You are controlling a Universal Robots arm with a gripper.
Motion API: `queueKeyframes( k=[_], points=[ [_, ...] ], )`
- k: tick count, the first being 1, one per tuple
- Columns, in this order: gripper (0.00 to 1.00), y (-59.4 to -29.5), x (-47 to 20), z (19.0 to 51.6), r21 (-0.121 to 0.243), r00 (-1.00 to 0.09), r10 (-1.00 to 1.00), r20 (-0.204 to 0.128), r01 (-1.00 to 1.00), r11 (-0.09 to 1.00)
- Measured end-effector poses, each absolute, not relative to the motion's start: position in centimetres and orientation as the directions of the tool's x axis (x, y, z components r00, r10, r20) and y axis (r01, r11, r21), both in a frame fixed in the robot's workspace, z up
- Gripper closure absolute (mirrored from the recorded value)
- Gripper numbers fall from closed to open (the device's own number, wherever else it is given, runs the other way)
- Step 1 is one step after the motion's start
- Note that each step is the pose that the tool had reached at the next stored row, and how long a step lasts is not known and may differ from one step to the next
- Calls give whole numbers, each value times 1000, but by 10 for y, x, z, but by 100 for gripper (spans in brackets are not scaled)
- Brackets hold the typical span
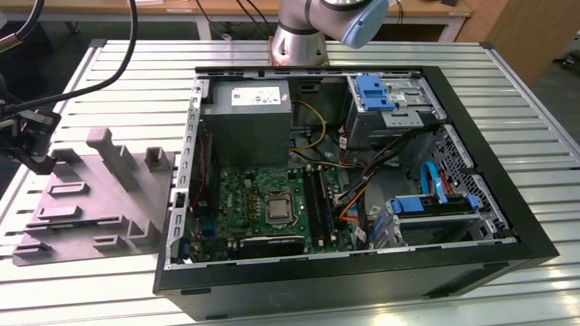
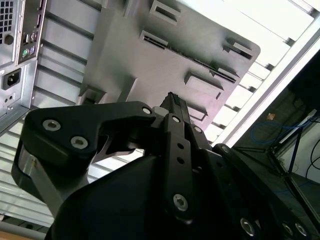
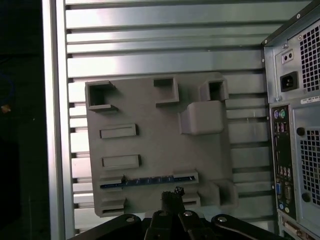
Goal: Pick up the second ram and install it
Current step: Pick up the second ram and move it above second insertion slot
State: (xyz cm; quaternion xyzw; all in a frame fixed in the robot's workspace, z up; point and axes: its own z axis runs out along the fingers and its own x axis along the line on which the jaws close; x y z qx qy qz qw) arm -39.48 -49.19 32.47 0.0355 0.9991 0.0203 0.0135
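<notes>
The second ram point(image 3: 147, 181) is a thin dark blue stick standing on edge in a slot of the grey plastic holder tray point(image 3: 155, 145). In the exterior view the ram point(image 1: 80, 221) is a dark line near the tray's front. My gripper point(image 3: 172, 194) hovers above the tray, a little to one side of the ram and not touching it. Its fingertips are pressed together with nothing between them. The second wrist view shows the gripper point(image 2: 172, 99) over the tray point(image 2: 130, 45), with the ram point(image 2: 196, 60) beyond its tip. In the exterior view the gripper point(image 1: 34, 146) hangs at the tray's left edge.
The open computer case point(image 1: 363, 272) lies to the exterior view's right of the tray, with the green motherboard point(image 1: 238, 197), power supply point(image 1: 246, 119) and blue drive brackets point(image 1: 373, 92) inside. The case's rear panel point(image 3: 295, 125) stands close to the tray. Everything rests on a slatted metal table point(image 1: 136, 88).
</notes>
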Motion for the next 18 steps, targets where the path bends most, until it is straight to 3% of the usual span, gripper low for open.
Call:
queueKeyframes(
  k=[18],
  points=[
    [89, -492, -395, 311, 41, -971, -239, -17, -239, 970]
  ],
)
